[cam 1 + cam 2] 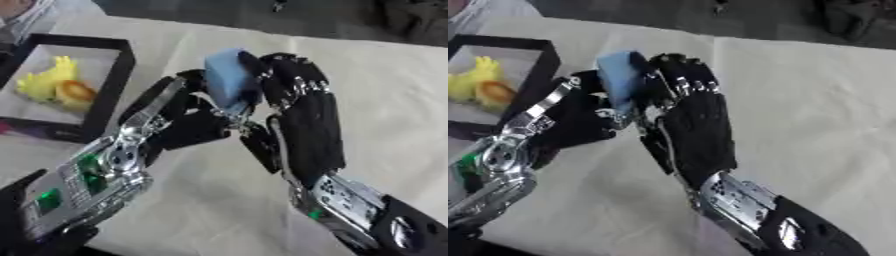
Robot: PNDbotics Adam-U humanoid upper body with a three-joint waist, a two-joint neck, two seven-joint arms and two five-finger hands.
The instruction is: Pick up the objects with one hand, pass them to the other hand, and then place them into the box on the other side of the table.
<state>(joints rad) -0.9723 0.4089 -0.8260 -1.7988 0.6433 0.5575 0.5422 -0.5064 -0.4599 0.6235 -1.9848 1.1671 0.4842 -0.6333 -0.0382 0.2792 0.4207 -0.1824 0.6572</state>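
Left eye view carries no readable writing or brand on anything. Above the middle of the table (pixel 394 100), both arms meet at a light blue block (pixel 226 77) held clear of the cloth. The right robot hand (pixel 302 115) has its fingers curled over the block's top and right side. The left robot hand (pixel 188 117) touches the block from the left and below, fingers bent against it. At the left edge of the table stands a black-walled box (pixel 114 80), holding a yellow toy (pixel 44 80) and an orange piece (pixel 74 92).
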